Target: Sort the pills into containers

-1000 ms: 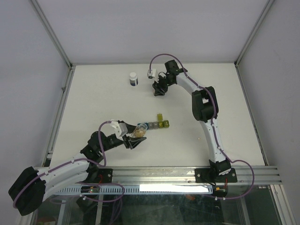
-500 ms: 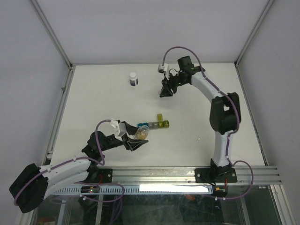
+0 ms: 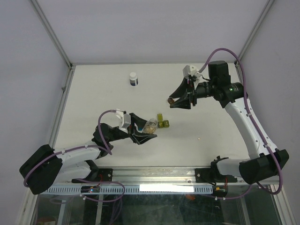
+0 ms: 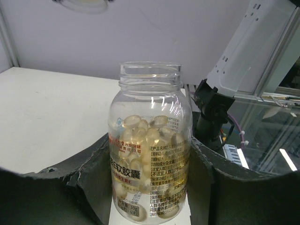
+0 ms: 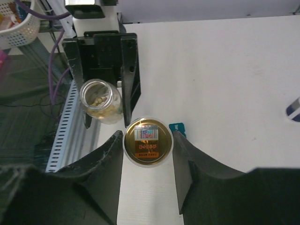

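Observation:
My left gripper (image 3: 149,129) (image 4: 150,159) is shut on a clear open-mouthed bottle (image 3: 151,125) (image 4: 150,140) (image 5: 100,101) holding several pale cream pills (image 4: 140,133). It hangs over the left end of the containers (image 3: 163,123), whose yellow-green cubes show; the other cubes are hidden, apart from a teal corner (image 5: 177,127). My right gripper (image 3: 173,101) (image 5: 148,145) is raised to the strip's upper right, shut on a round gold cap (image 5: 148,141) (image 3: 171,100). The cap's flat face points at the wrist camera.
A white-capped dark bottle (image 3: 133,78) (image 5: 294,108) stands at the back of the white table (image 3: 93,103). A tiny pale speck (image 3: 198,138) lies on the table right of the strip. Metal rails (image 3: 187,174) run along the near edge.
My right arm has swung from the back middle to the right and risen, gripper now pointing left. My left gripper has carried the bottle slightly right, over the strip's left end.

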